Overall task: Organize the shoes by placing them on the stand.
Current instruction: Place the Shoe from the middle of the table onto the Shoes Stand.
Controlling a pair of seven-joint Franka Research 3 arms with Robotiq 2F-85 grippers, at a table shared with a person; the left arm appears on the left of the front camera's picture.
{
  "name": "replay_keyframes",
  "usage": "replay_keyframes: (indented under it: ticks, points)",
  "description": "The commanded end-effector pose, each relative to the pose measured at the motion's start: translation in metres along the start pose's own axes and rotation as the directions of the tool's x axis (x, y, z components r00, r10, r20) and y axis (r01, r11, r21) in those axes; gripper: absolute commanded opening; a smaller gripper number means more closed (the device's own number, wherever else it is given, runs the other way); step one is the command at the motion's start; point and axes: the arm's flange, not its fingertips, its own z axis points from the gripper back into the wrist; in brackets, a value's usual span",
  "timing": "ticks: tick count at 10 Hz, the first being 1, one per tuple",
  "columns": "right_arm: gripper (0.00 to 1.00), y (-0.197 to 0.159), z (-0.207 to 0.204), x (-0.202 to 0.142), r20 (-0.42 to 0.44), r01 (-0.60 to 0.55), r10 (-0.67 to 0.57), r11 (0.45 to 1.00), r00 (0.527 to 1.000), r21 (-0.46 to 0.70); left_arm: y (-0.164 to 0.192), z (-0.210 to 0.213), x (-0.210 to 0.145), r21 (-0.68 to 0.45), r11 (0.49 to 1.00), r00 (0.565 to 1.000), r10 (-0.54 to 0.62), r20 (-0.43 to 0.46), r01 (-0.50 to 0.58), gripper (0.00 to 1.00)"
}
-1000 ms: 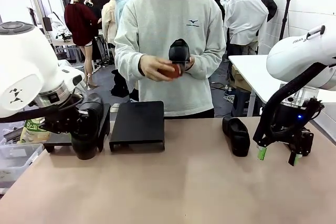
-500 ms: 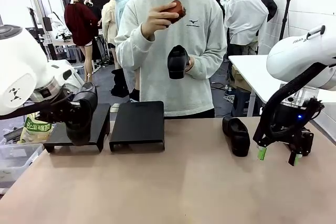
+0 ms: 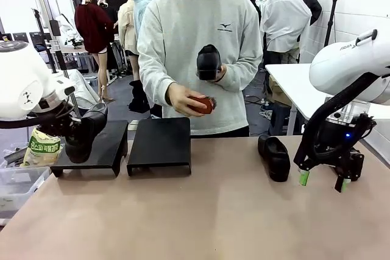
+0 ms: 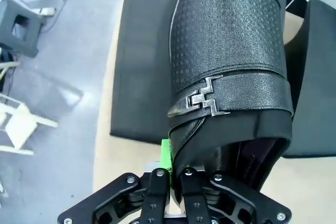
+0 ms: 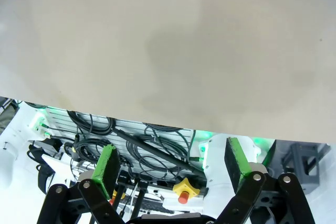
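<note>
Left gripper (image 4: 169, 169) jaws pinching heel collar of buckled shoe (image 4: 228, 51), held tilted over left stand (image 3: 113, 144) at 9 o'clock of table (image 3: 201, 211); contact unclear. Rim grip leaves sole free for set-down. Right gripper (image 3: 323, 181) jaws spread, hovers at 3 o'clock; second shoe (image 3: 274, 158) near, at its 9, probably next pick. Person (image 3: 195, 35) at 12 holds third shoe (image 3: 208, 62)

White right arm (image 3: 350, 65) carries black gripper (image 3: 323, 181) with green pads (image 5: 237, 158).
</note>
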Motion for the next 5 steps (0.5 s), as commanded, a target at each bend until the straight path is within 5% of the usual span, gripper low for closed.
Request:
replay_keyframes:
  ticks: [1,5]
  points:
    - [1.0,-0.002,0.002,0.0,-0.009,-0.01,0.009,1.0,1.0,-0.022,0.015,0.005,0.019,-0.007,1.0,1.0,-0.01,0.02,0.01,0.0]
    - [1.0,-0.002,0.002,0.0,-0.009,-0.01,0.009,1.0,1.0,-0.022,0.036,-0.023,0.028,-0.035,0.998,0.998,0.044,-0.034,-0.045,0.0]
